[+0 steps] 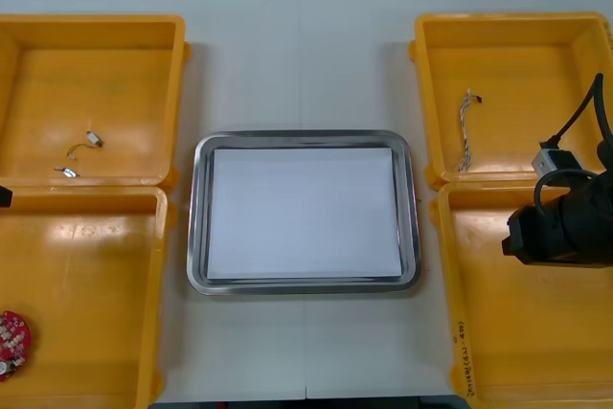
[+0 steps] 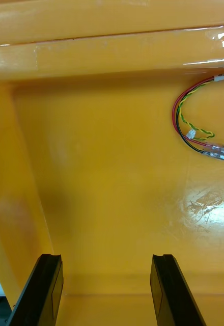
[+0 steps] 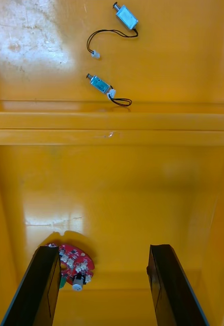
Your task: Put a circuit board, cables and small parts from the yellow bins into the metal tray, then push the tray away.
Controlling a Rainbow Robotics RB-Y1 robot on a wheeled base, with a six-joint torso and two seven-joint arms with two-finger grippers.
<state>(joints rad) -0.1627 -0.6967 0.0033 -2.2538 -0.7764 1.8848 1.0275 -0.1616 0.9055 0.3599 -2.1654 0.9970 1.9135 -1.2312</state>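
Note:
The metal tray [image 1: 195, 237], white inside, lies mid-table with nothing in it. My right arm [image 1: 560, 227] hovers over the near right yellow bin [image 1: 450, 332]. Its gripper [image 2: 106, 260] is open above the bin floor, and a red and yellow cable [image 2: 193, 122] lies well ahead of the fingers, off to one side. My left gripper [image 3: 104, 250] is open high over the near left bin [image 1: 96, 237]. A round red circuit board [image 3: 74, 265] [image 1: 11, 342] lies just inside one finger [image 3: 43, 285]. Two small metal parts [image 3: 126, 17] [image 3: 98, 84] with black leads sit beyond the bin wall.
The far left bin [image 1: 144, 45] holds the two small metal parts [image 1: 93, 139] [image 1: 65, 171]. A twisted cable [image 1: 466, 131] lies in the far right bin [image 1: 517, 45]. Bare table runs between the bins, before and behind the tray.

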